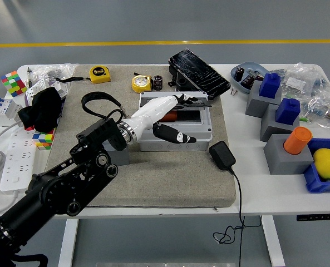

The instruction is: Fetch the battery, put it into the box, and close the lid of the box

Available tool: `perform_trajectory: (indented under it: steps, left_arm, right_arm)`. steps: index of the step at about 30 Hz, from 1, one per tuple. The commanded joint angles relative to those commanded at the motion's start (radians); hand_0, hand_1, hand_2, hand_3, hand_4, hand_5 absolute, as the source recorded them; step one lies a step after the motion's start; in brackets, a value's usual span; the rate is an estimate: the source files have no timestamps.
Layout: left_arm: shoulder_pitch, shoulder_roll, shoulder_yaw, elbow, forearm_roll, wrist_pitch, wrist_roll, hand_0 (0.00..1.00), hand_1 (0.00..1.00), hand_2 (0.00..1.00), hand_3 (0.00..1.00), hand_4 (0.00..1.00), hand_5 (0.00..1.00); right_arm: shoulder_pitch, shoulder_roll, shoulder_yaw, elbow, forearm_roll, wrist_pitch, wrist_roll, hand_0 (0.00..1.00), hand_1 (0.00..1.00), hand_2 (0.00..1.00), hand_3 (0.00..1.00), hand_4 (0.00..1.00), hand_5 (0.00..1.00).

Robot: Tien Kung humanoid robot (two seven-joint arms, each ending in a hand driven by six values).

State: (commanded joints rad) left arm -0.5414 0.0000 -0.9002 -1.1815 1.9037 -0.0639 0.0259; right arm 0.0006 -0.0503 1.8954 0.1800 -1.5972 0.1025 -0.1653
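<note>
A grey junction box stands on the grey mat in the middle of the table. Its clear lid is only partly folded down, still at a steep angle. An orange battery shows inside. My left hand is white and lies over the box: its fingers rest spread on the lid, and its thumb hangs in front of the box's front wall. It holds nothing. My right arm is out of view.
A black charger with its cable lies right of the box. A grey foam block sits left of it, behind my arm. A cracked black tablet and yellow tape measures lie behind the box. Grey and blue blocks stand at the right.
</note>
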Motion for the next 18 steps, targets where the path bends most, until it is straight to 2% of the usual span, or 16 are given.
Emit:
perform_trajectory:
  steps: [9,13,18]
  left_arm:
    - [0.029,0.006,-0.003,-0.009,-0.018,-0.006,-0.005,0.773,0.792,0.845,0.866,0.998,0.299]
    - [0.053,0.008,-0.035,-0.056,-0.060,0.023,-0.060,0.773,0.792,0.845,0.866,0.998,0.299]
    - [0.109,0.002,-0.083,-0.123,-0.195,0.090,-0.172,0.781,0.791,0.842,0.864,0.998,0.314]
  right_arm:
    - [-0.001,0.001,-0.003,0.000,0.005,0.000,0.004,0.765,0.724,0.737,0.756,0.998,0.541]
    - [-0.001,0.001,-0.002,0.000,0.007,0.000,0.006,0.765,0.724,0.737,0.756,0.998,0.541]
    - [0.000,0.000,0.006,0.000,0.003,0.000,0.002,0.766,0.724,0.736,0.756,0.998,0.541]
